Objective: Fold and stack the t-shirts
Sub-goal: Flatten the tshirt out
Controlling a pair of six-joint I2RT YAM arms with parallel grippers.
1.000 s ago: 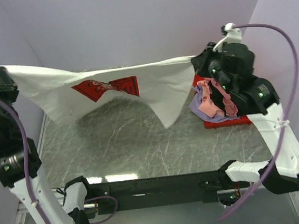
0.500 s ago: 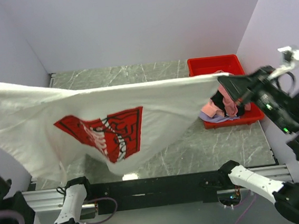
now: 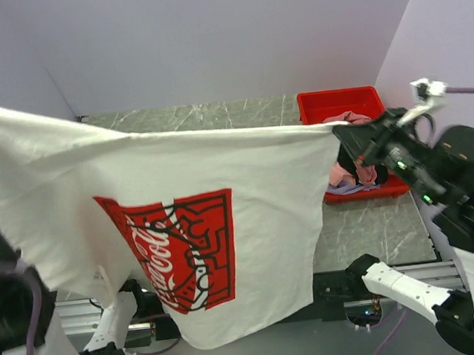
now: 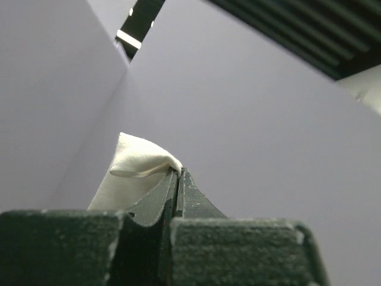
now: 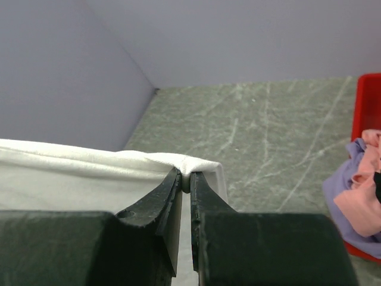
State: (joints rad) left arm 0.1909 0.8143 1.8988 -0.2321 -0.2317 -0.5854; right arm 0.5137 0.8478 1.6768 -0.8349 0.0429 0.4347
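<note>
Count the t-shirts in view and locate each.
3. The white printed t-shirt hangs between left gripper and right gripper; pink t-shirt and lavender t-shirt lie crumpled in the red bin. Others may be hidden beneath.

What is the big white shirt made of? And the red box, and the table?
The white t-shirt looks like soft, matte cloth, probably cotton: held up by its corners, it sags and hangs in loose folds. The red bin seems to be hard plastic, smooth, with stiff straight walls. The table has a grey marble look with pale veins. It may be stone or a printed laminate; I cannot tell which.
</note>
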